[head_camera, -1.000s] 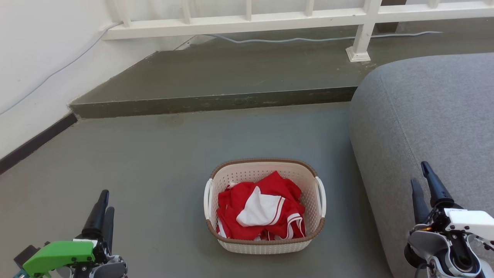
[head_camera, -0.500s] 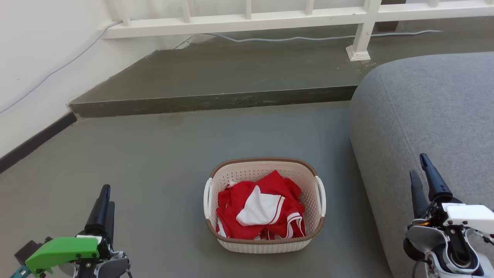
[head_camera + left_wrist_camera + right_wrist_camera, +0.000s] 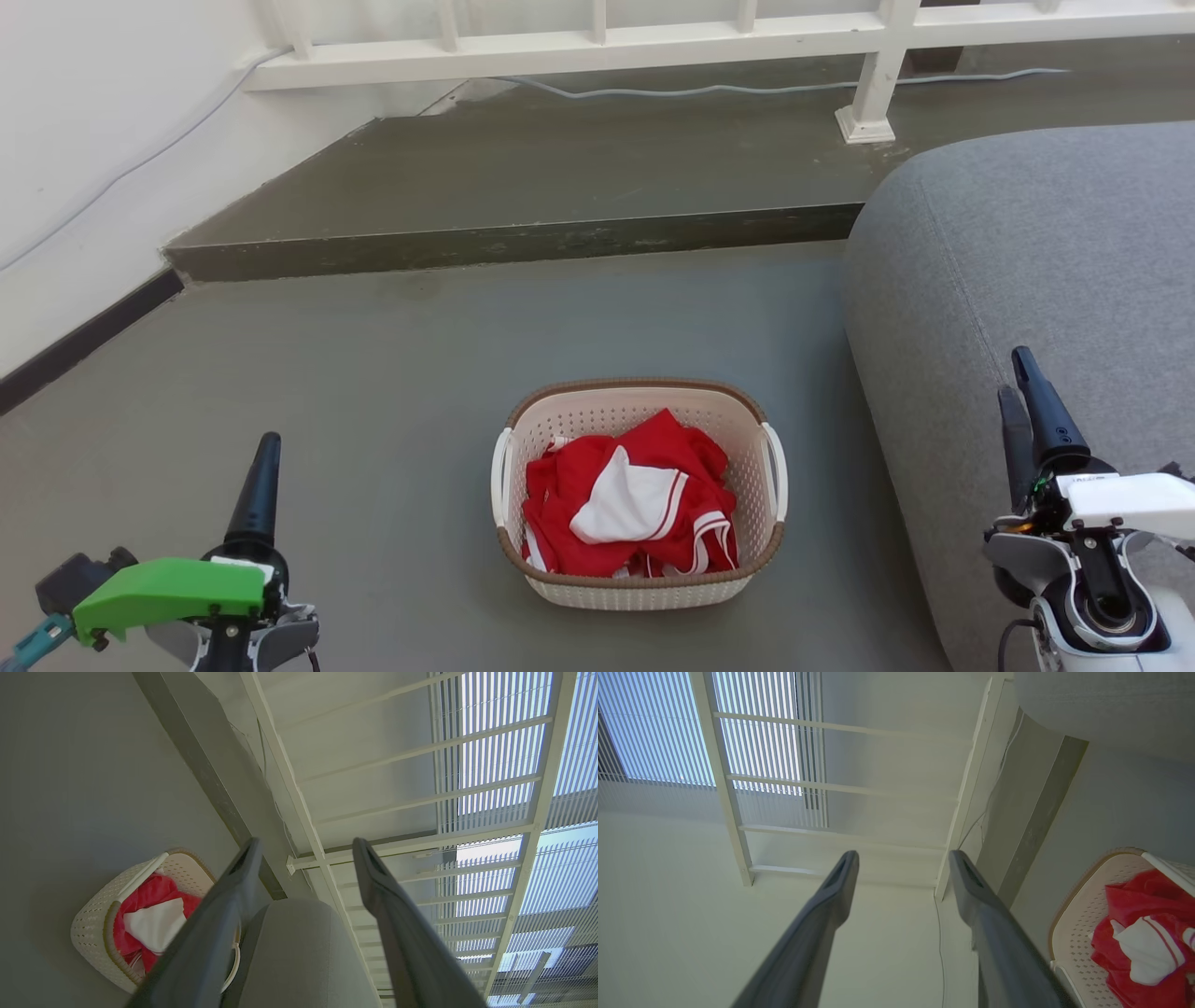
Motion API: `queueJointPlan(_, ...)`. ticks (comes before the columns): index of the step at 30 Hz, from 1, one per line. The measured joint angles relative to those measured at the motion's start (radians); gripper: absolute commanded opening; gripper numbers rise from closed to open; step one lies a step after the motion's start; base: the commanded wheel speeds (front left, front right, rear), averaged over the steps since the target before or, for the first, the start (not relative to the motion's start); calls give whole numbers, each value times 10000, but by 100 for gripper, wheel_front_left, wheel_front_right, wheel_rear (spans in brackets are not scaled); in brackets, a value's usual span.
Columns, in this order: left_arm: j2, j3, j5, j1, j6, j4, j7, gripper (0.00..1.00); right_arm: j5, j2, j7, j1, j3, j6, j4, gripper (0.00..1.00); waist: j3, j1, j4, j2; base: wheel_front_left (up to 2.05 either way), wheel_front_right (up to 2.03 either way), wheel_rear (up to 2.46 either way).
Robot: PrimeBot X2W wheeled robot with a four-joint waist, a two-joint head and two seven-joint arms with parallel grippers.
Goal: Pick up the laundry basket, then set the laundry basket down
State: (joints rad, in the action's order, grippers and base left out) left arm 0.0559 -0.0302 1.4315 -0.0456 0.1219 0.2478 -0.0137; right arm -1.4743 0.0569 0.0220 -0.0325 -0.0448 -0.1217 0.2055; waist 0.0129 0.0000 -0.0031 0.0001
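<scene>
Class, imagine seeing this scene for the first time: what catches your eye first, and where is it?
The crumpled red-and-white garment stands out, lying inside the small cream perforated plastic basket with a brown rim, mid-floor. A large grey fabric cushion bulks to its right, and the open left gripper and right gripper flank it.

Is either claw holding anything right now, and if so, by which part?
Nothing. The left claw and right claw are open, clear of the laundry basket.

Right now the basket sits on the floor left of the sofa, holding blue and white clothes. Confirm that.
Not quite: the head view shows red and white clothes, not blue. The basket does sit on the floor left of the sofa.
</scene>
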Motion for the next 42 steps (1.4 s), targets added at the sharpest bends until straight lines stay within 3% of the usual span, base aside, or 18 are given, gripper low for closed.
queueJointPlan(12, 38, -59, -1751, -225, 2, -359, -349, 100, 1409, 491, -596, -6, 596, 0, -117, 100, 68, 0, 9, 0, 0, 0, 0)
queueJointPlan(23, 270, -617, -4165, -232, 2, -614, -754, 100, 3083, 792, -1022, -93, 1164, -2, -153, 100, 153, 0, -36, 0, 0, 0, 0)
queueJointPlan(33, 362, -1041, -6575, -371, 10, -731, -1072, 100, 5056, 830, -1375, -413, 924, -8, -481, 100, 242, 0, -109, 0, 0, 0, 0)
queueJointPlan(42, 293, -1298, -8115, -455, -4, -940, -1375, 100, 6842, 848, -1720, -423, 938, 2, -660, 100, 342, 0, -161, 0, 0, 0, 0)
